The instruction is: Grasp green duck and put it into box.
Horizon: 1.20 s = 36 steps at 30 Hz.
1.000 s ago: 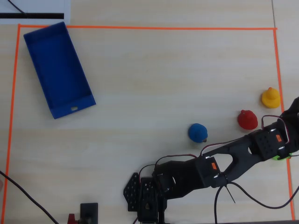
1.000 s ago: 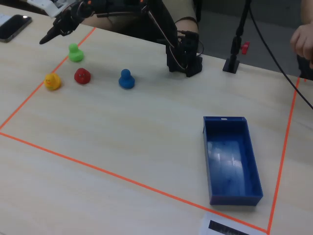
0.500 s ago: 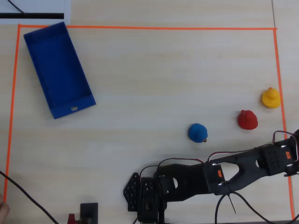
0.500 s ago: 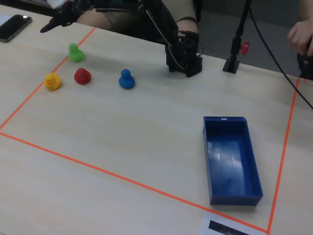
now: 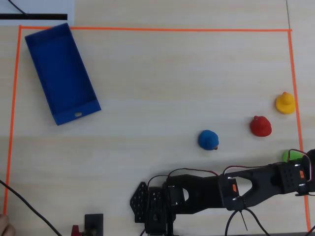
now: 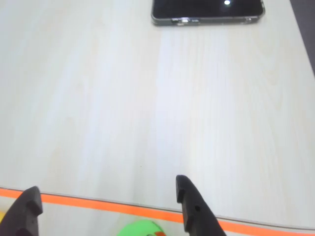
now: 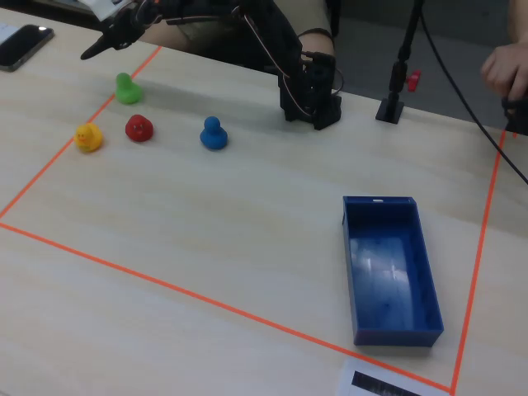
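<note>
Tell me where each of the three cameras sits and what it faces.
Overhead view: straight down on the taped area; arm along bottom edge, box top left.
Wrist view: rides the gripper, looking past open jaws at a phone.
Fixed view: across the table, facing the arm's base.
All three share the green duck.

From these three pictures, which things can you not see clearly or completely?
- Green duck: the wrist view's bottom edge cuts it off. In the overhead view the arm covers part of it.
- Claw: only the finger tips show in the wrist view. In the fixed view it is small and dark.
- Phone: the wrist view's top edge cuts it.
- Box: its slot is too small to read in the fixed view.
</note>
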### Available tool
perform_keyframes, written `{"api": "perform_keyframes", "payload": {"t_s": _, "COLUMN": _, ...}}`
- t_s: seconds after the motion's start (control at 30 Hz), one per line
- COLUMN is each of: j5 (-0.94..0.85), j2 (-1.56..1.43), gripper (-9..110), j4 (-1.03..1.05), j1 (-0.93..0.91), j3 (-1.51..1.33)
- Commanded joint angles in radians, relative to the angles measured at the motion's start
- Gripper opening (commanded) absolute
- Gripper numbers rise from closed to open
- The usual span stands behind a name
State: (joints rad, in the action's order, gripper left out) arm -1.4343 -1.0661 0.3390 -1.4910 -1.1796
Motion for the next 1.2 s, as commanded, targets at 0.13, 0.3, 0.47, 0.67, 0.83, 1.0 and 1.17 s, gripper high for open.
{"api": "perform_keyframes", "payload": {"t_s": 0.13, "j5": -0.005, "j2": -0.015, "gripper": 37, "j4": -0.092, "j1": -0.020, "j3": -0.078}}
{"api": "perform_keyframes", "payload": {"t_s": 0.3, "j5": -0.017, "j2": -0.034, "gripper": 37, "j4": -0.155, "j1": -0.023, "j3": -0.195}}
{"api": "perform_keyframes", "payload": {"t_s": 0.47, "j5": -0.018, "j2": -0.043, "gripper": 37, "j4": -0.163, "j1": -0.021, "j3": -0.235}}
{"api": "perform_keyframes", "payload": {"t_s": 0.67, "j5": -0.040, "j2": -0.025, "gripper": 37, "j4": -0.210, "j1": -0.028, "j3": -0.279}}
{"api": "perform_keyframes", "payload": {"t_s": 0.83, "j5": -0.057, "j2": -0.023, "gripper": 37, "j4": -0.238, "j1": -0.028, "j3": -0.336}}
{"api": "perform_keyframes", "payload": {"t_s": 1.0, "j5": -0.064, "j2": -0.023, "gripper": 37, "j4": -0.241, "j1": -0.028, "j3": -0.364}}
{"api": "perform_keyframes", "payload": {"t_s": 1.17, "j5": -0.074, "j2": -0.029, "gripper": 37, "j4": -0.258, "j1": -0.023, "j3": -0.400}}
